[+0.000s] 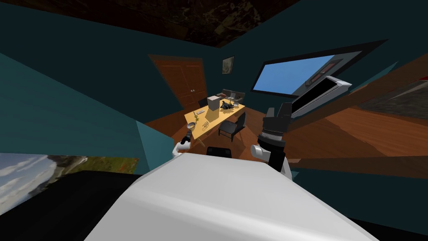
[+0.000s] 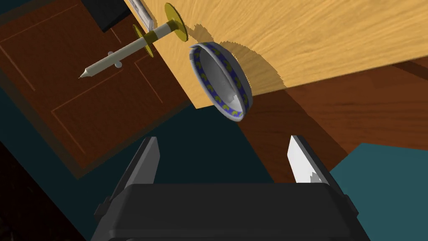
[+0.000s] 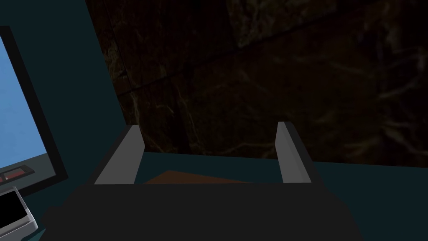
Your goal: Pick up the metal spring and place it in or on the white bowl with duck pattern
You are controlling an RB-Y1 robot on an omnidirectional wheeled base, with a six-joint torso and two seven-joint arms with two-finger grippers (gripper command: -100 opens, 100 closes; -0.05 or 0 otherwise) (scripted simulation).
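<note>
Left wrist view finds our left gripper [image 2: 221, 142], blades apart and empty, near the patterned bowl [image 2: 221, 81] at the table [image 2: 334, 33] corner; the spring [image 1: 205, 126] lies ungrasped beside that bowl, so we judge reaching for it comes next.

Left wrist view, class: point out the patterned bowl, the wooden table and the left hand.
patterned bowl [image 2: 218, 79]: left wrist view, white inner surface.
wooden table [image 2: 334, 33]: left wrist view, bare top.
left hand [image 2: 223, 140]: left wrist view, midway between its open fingertips.
</note>
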